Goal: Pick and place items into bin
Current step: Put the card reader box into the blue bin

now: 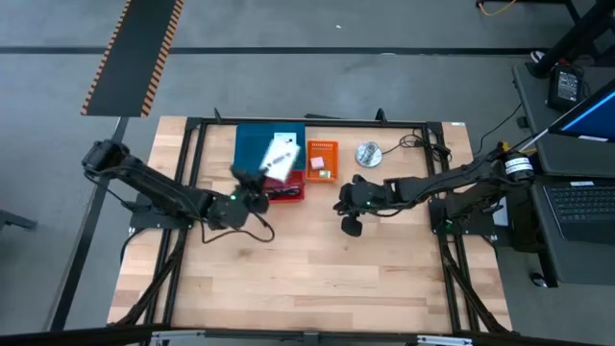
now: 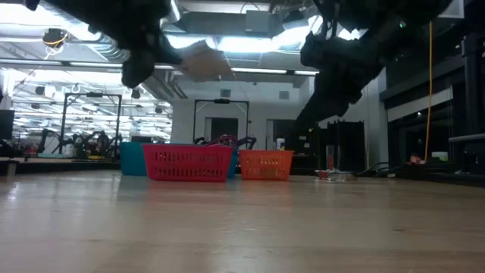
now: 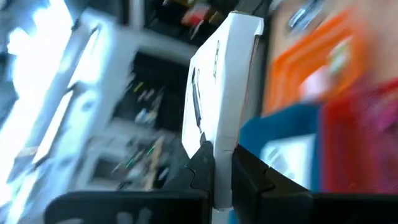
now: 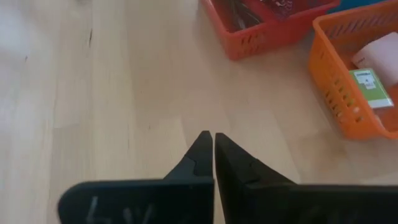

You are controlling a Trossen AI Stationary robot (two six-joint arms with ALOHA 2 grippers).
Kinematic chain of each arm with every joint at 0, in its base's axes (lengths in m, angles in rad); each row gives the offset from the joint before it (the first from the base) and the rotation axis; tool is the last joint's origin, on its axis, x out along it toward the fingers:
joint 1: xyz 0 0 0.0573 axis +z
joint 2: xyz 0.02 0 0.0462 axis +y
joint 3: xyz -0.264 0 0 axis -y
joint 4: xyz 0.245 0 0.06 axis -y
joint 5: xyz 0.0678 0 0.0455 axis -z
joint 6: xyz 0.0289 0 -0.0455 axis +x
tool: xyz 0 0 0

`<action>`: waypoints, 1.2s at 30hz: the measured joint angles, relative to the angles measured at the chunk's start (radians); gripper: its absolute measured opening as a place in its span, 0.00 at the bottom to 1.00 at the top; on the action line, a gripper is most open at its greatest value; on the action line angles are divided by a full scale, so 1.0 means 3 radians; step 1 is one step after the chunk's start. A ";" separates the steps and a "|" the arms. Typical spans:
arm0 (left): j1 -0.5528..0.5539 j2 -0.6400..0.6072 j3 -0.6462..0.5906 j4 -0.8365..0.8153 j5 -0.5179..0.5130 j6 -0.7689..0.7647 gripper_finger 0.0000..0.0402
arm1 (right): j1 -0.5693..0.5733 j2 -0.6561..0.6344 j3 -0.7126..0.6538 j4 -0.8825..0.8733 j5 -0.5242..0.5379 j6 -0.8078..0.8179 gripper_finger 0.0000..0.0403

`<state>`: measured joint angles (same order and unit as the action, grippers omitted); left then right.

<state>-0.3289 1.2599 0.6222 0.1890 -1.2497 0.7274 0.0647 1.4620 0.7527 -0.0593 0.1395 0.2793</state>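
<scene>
A white square card with black marks is up in the air, with my left gripper shut on it. In the high view this card shows over the blue bin and the red basket, my left gripper at its near-left side. In the low view the card floats well above the baskets. My right gripper is shut with nothing in it, above bare table to the right of the red basket. My left gripper pinches the white card between its two fingers at the card's near edge. The fingers come roughly level from the table's left. The card sticks out past the fingertips, tilted, lifted clear of the bins and the table.
An orange basket with a pink and a green item stands right of the red basket. The red basket holds dark cables. A round metal thing lies at the far right. The near half of the wooden table is bare.
</scene>
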 joint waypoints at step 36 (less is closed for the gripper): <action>0.1695 -0.0074 -0.0040 -0.2116 0.1445 -0.1661 0.05 | -0.0278 -0.0004 -0.0179 0.0494 0.0001 -0.0268 0.00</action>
<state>0.1797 1.2376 0.6102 -0.4458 -0.8162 0.2293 -0.0187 1.4609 0.6991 0.0889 0.1398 0.1988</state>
